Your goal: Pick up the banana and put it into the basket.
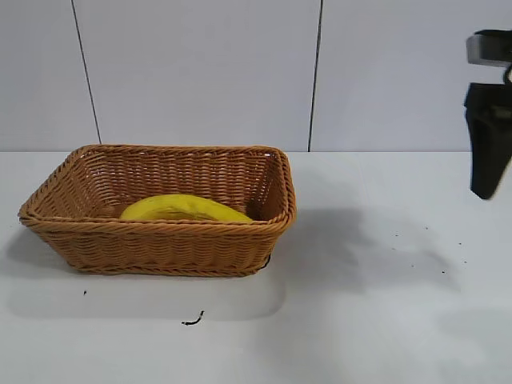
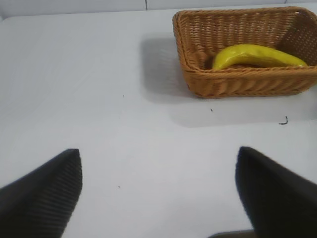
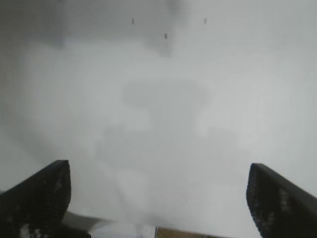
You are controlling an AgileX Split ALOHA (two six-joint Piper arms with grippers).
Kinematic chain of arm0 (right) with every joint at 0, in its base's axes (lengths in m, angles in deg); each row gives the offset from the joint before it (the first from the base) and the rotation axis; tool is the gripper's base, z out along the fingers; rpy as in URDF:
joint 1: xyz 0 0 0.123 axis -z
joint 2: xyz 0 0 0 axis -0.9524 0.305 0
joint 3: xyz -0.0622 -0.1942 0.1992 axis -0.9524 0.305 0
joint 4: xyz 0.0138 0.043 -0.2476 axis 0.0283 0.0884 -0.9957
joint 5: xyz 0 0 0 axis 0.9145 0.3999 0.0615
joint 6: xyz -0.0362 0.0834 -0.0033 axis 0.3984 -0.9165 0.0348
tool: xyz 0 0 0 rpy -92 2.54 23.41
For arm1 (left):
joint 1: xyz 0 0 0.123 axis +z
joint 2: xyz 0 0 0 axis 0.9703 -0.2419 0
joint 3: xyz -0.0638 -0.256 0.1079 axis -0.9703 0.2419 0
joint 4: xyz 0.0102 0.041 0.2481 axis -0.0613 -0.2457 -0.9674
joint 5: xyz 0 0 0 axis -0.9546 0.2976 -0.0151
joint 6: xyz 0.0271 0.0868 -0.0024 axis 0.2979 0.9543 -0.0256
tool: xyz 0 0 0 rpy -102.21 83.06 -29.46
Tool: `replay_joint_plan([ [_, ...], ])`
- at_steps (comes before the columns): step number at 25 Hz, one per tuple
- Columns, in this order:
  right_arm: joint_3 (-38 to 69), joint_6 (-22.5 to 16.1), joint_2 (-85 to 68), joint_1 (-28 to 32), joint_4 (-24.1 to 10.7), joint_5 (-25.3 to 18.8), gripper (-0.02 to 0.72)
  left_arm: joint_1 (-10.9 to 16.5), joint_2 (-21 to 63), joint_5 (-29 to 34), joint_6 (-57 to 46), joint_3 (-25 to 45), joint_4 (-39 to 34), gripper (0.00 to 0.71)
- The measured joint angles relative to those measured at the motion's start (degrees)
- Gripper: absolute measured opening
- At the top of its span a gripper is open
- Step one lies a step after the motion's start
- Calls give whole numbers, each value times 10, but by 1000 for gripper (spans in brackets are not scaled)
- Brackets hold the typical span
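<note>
Nothing seems left for us: the banana lies inside the basket at left, while our right gripper and left gripper hang wide and empty, well apart from it.

banana in basket, table's left

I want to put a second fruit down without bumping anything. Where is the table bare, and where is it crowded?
Bare table lies in front of the basket and across the stretch between it and the raised, open right hand. The open left hand also hovers over bare surface. The only crowded spot is inside the basket, where the banana lies.
</note>
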Motion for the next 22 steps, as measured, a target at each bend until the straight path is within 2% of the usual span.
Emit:
replay_joint_plan([
  [5, 114, 5, -183, 0, 0, 50, 656, 0, 0, 0, 0, 0, 0, 635],
  [8, 125, 7, -294, 0, 0, 61, 656, 0, 0, 0, 0, 0, 0, 635],
  [14, 127, 7, -498, 0, -5, 66, 656, 0, 0, 0, 0, 0, 0, 635],
  [22, 128, 7, -660, 0, -7, 66, 656, 0, 0, 0, 0, 0, 0, 635],
])
